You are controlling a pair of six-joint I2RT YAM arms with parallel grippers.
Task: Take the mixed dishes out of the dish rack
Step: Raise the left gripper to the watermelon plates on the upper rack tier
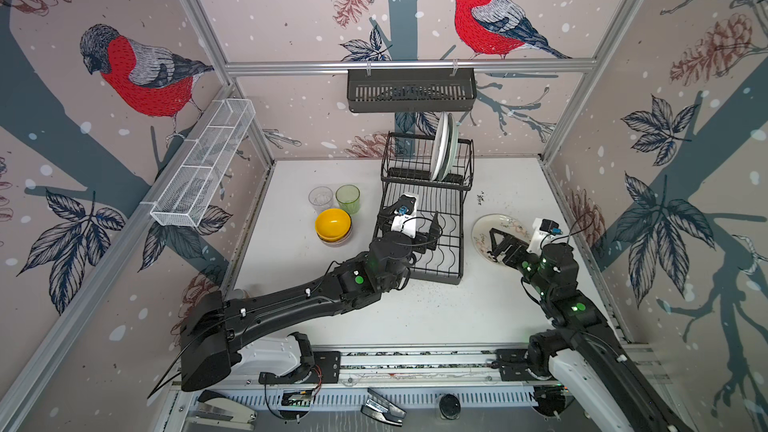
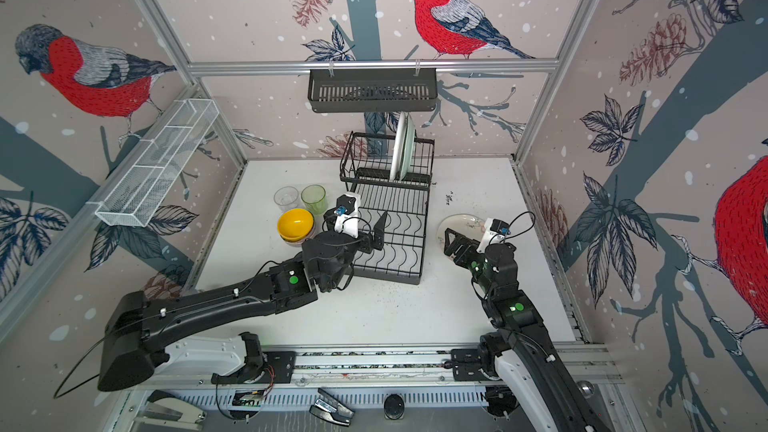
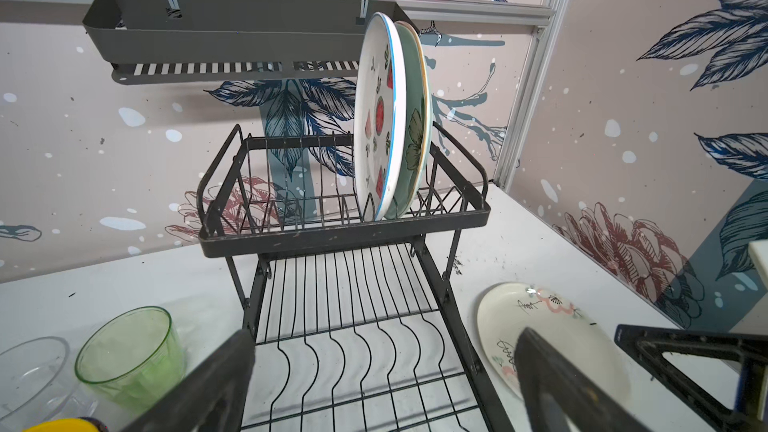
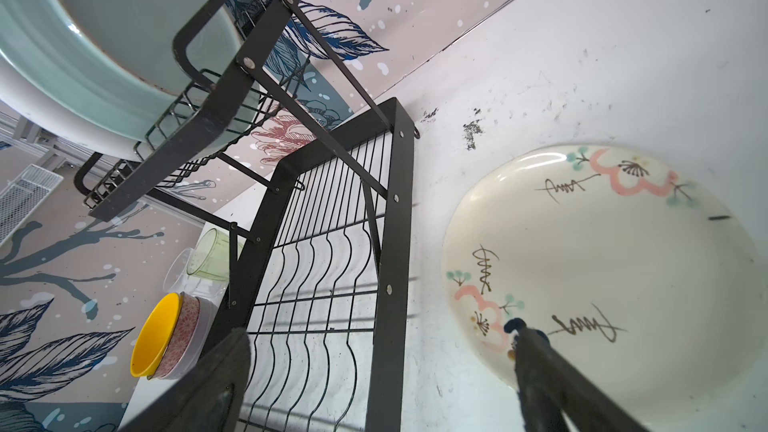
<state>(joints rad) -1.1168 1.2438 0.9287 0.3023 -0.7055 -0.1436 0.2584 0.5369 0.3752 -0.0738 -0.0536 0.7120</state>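
Right, both claws are spread wide and carry nothing. Our left gripper [image 3: 386,336] hovers over the wavy-wire tray of the dish rack [image 3: 345,236]. Our right gripper [image 4: 376,330] sits just beside the rack, one finger over a cream plate [image 4: 602,268] lying flat on the table [image 1: 415,313]. Left of the rack we see the yellow bowl [image 1: 332,224] topping a stack, then green tumbler [image 1: 348,198] and clear tumbler [image 1: 320,199]. Farthest, watermelon plate [image 3: 380,118] and mint plate [image 3: 417,135] stand upright in the raised basket.

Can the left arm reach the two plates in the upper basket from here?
Probably yes: the left end effector is open above the lower tray, facing the plates, with only the basket's front rim to clear.
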